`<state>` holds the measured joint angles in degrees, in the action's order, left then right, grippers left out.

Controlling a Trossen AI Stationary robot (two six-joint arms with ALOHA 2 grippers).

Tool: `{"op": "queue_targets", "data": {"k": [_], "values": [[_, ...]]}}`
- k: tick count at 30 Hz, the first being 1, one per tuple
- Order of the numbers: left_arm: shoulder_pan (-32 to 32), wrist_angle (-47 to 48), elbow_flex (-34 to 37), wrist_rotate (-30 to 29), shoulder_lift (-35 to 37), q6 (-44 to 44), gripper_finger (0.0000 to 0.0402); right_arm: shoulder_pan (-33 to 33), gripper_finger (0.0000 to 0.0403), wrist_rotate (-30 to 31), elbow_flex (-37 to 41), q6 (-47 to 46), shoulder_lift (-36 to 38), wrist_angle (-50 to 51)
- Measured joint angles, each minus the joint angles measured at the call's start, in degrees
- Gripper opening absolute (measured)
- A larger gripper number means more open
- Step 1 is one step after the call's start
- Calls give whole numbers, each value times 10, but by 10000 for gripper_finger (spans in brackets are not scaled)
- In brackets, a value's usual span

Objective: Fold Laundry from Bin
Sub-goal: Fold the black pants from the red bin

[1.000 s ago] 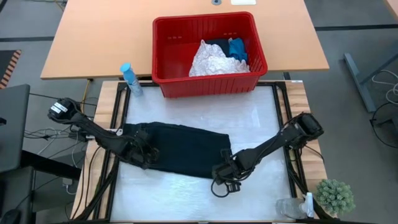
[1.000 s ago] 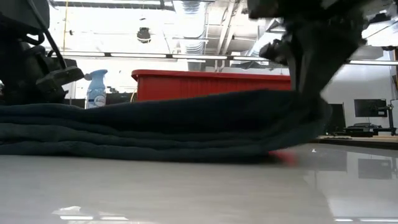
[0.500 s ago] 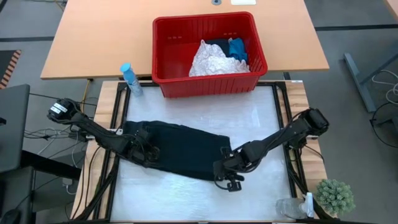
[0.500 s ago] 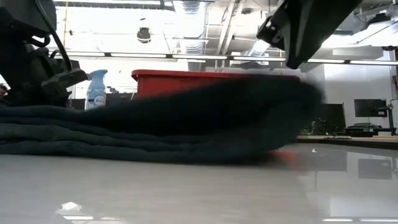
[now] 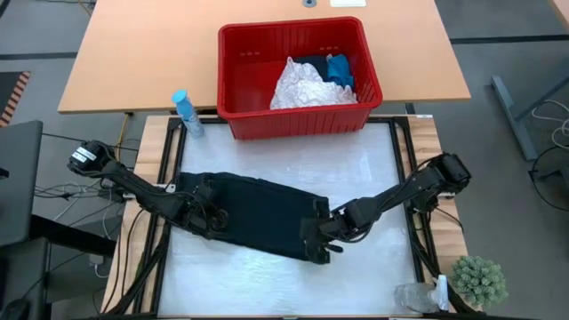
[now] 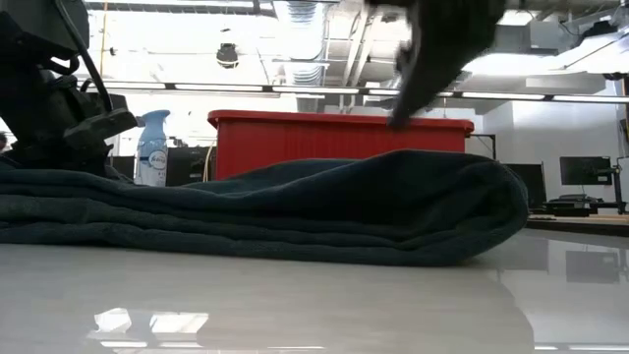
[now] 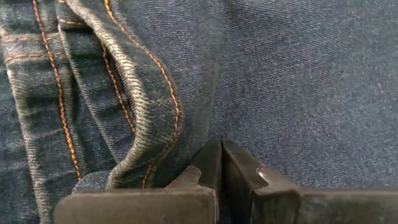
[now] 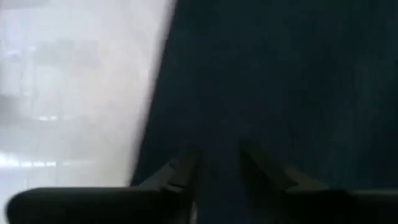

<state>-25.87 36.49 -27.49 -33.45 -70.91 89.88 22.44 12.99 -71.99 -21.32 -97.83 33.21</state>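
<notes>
A dark folded garment [image 5: 262, 218] lies flat across the middle of the white table; the left wrist view shows it as blue denim [image 7: 298, 74] with orange stitching. My left gripper [image 5: 211, 220] is shut, at the garment's left end. Above its right end hangs my right gripper [image 5: 317, 246], open, its fingers [image 8: 249, 165] apart over the dark cloth [image 8: 280, 74] beside the cloth's edge; in the low view it [image 6: 423, 59] is clear of the cloth [image 6: 295, 202]. The red bin [image 5: 293, 120] at the far edge holds a white crinkled item [image 5: 302, 87] and a blue one [image 5: 340, 69]. My left gripper rests its shut fingertips [image 7: 221, 152] on the denim next to a raised, orange-stitched seam fold [image 7: 155, 118] at the garment's left end. The fingers slant down from above. The garment lies flat on the table under them.
A blue spray bottle [image 5: 187, 114] stands left of the bin. A small green plant [image 5: 480, 280] and a clear bottle [image 5: 418, 298] sit at the near right corner. Bare white table surface [image 5: 267, 284] lies in front of the garment.
My right gripper has opened, let go of the garment's right end and risen clear of it, shifting a little over the cloth. That end, lifted and bunched a moment ago, has dropped and now lies as a rounded fold on the table.
</notes>
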Motion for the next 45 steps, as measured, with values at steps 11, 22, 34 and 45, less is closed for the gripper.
{"op": "queue_targets", "data": {"k": [11, 22, 34, 45], "values": [[0, -39, 0, 3, 0, 5, 2, -35, 61, 50, 112, -81, -4, -15], [27, -193, 0, 7, -55, -16, 2, -86, 59, 49, 175, -44, -2, 6], [102, -273, -56, 42, -19, -190, 2, -134, 58, 16, 179, 17, 69, 10], [164, -312, -109, 55, -12, -316, 2, -164, 58, 18, 205, 19, 161, -125]]}}
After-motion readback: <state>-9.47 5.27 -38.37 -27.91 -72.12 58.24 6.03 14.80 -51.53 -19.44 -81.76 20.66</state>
